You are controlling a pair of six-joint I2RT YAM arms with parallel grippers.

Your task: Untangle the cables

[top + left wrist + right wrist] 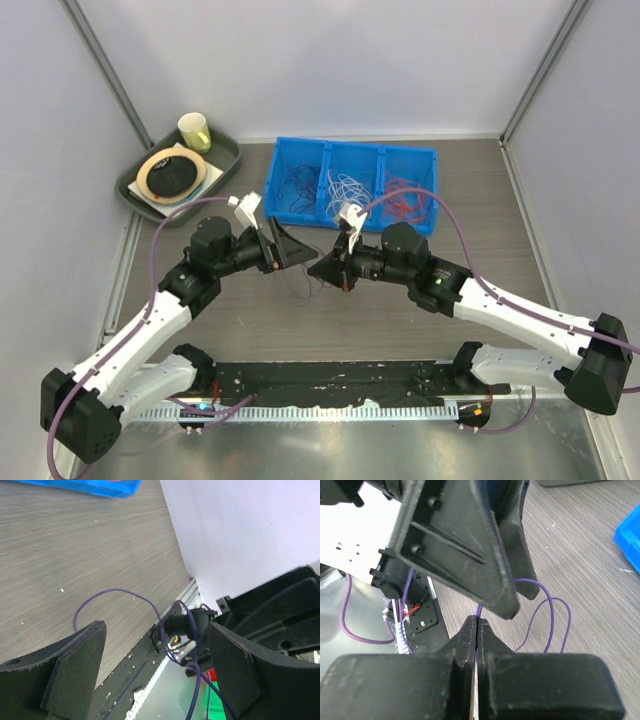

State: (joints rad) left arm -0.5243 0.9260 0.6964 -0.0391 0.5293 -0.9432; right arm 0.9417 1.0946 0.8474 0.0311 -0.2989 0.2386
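Above the middle of the table (pixel 300 330), the right gripper (pixel 477 625) is clamped on a purple cable (pixel 115 589), whose loop hangs between the jaws of the open left gripper (pixel 157 630). I judge that one strand is being separated now; next, the left one must close on this loop.

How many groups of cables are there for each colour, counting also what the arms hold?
Dark cables, left compartment of the blue bin: 1
White cables, middle compartment: 1
Red cables, right compartment: 1
Purple cables, gripped by the right end effector: 1
Total: 4 groups; single strands too thin to count.
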